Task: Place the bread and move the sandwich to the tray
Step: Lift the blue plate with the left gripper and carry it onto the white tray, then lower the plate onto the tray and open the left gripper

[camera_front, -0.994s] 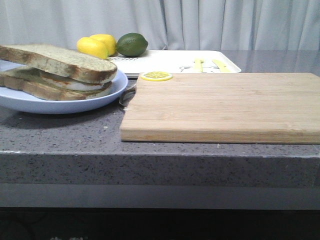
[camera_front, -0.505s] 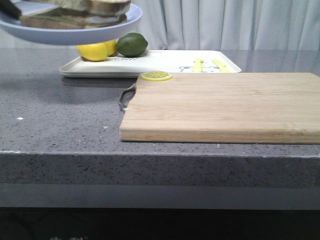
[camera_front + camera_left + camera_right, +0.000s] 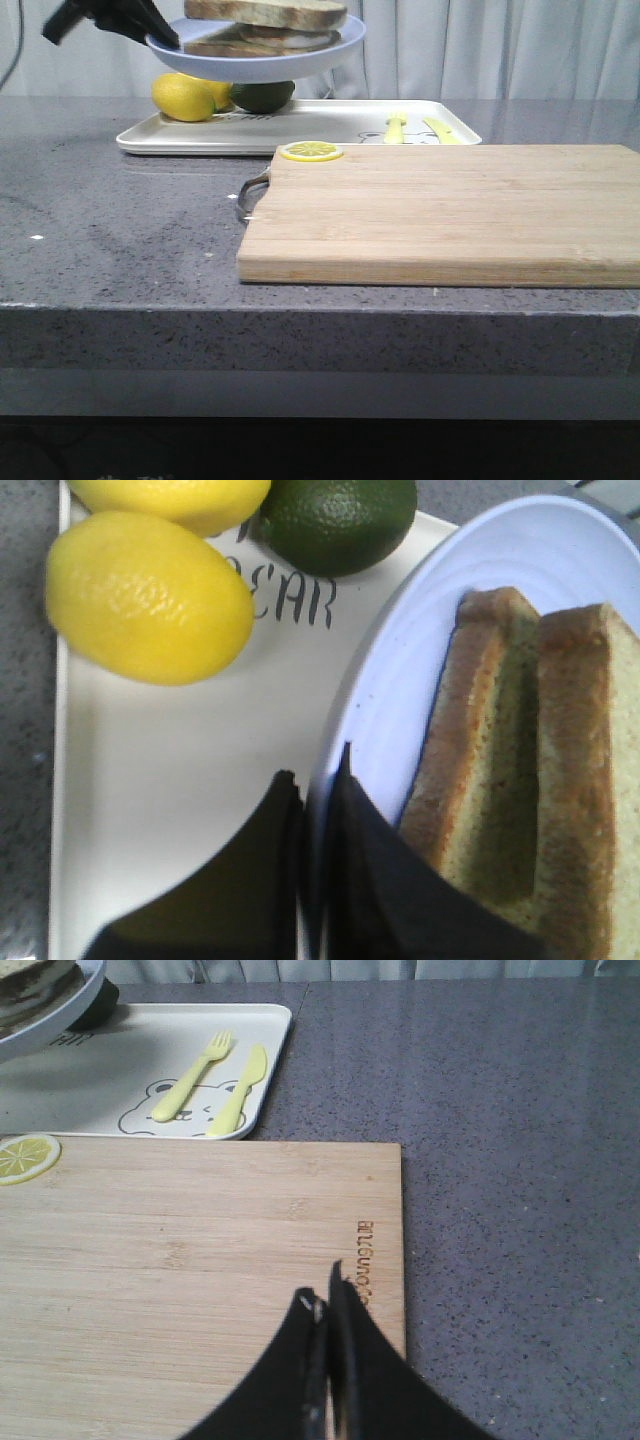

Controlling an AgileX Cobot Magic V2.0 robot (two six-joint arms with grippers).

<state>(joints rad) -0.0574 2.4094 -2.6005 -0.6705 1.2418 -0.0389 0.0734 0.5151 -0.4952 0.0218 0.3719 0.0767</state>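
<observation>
The sandwich (image 3: pixel 265 15), stacked brown-crusted toast slices, lies on the round pale-blue plate (image 3: pixel 255 62). Its top slice is plain bread, and egg shows under it. My left gripper (image 3: pixel 160 35) is shut on the plate's left rim and holds the plate in the air above the left end of the white tray (image 3: pixel 320 132). In the left wrist view the gripper (image 3: pixel 315 780) pinches the plate rim (image 3: pixel 390 680) beside the toast (image 3: pixel 520 770), with the tray (image 3: pixel 170 780) below. My right gripper (image 3: pixel 325 1295) is shut and empty over the cutting board (image 3: pixel 180 1260).
Two lemons (image 3: pixel 183 98) and a lime (image 3: pixel 262 97) sit on the tray's left end, under the plate. A yellow fork and knife lie on its right end. A lemon slice (image 3: pixel 311 151) lies on the wooden cutting board (image 3: pixel 450 210) in front of the tray.
The plate with the sandwich has been lifted off the counter and carried right and back, from the left front to above the tray's left end.
</observation>
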